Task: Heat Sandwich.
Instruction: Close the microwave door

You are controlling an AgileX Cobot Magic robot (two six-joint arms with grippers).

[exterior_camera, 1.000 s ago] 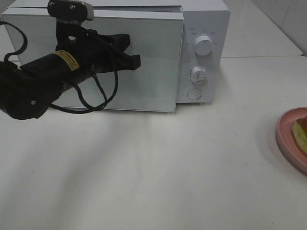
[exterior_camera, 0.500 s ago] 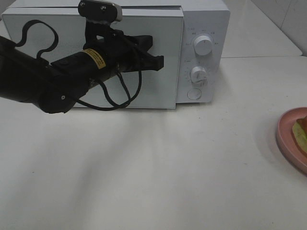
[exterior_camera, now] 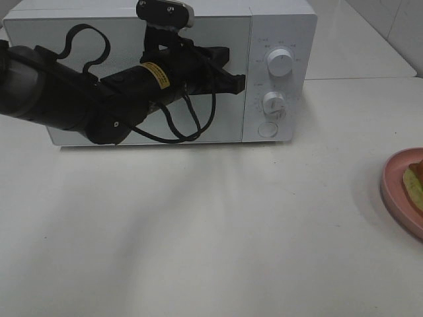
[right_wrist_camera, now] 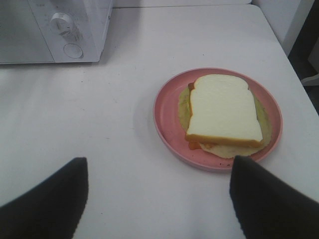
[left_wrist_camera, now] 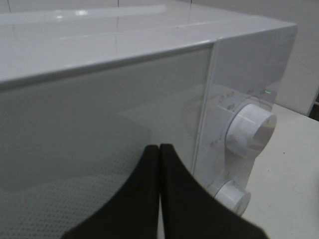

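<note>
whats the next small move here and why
Probably back the left gripper away from the microwave: its jaws are shut, its door looks closed, yet the sandwich sits on the pink plate, under the right gripper, jaws open.

Exterior high view: mounted above, facing down and forward over the table (exterior_camera: 218, 238) toward the microwave (exterior_camera: 281, 26), taking in the left gripper (exterior_camera: 239, 82) at its door. Left wrist view: behind its fingertips (left_wrist_camera: 172, 199), very close to the door, knobs (left_wrist_camera: 249, 134) just beyond them. Right wrist view: above the plate (right_wrist_camera: 167, 112), which lies just ahead of the right gripper (right_wrist_camera: 157, 191), microwave farther off. All three share the microwave's control panel.
</note>
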